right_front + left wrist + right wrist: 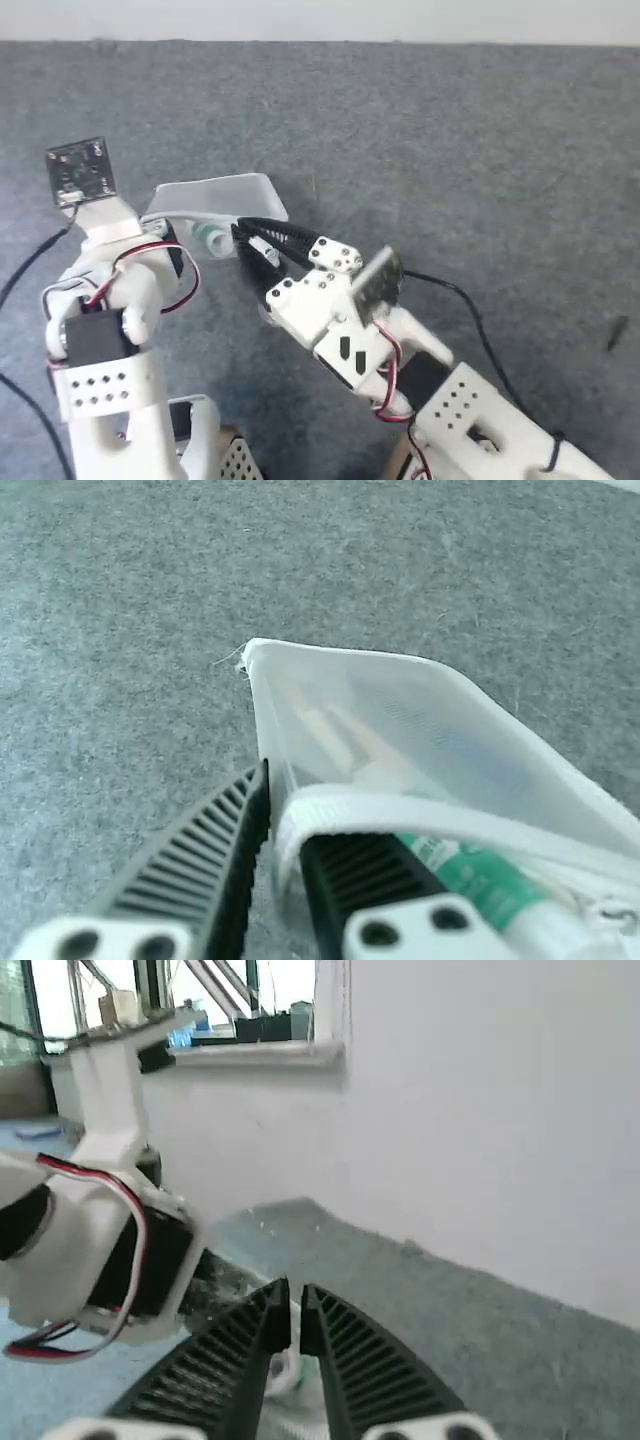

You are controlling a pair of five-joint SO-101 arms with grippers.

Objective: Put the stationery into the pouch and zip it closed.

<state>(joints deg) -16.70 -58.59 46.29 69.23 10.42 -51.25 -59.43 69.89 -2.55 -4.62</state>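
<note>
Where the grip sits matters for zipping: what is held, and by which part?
Left gripper pinches the pouch by the rim of its open mouth. Right gripper is shut near that mouth; any hold cannot be told.

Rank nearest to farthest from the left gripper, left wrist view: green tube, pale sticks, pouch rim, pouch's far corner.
1. Pouch rim, clamped in the left gripper's jaws.
2. Green tube, beside one jaw, in the mouth.
3. Pale sticks, deeper inside.
4. Far corner, at the closed end.
</note>
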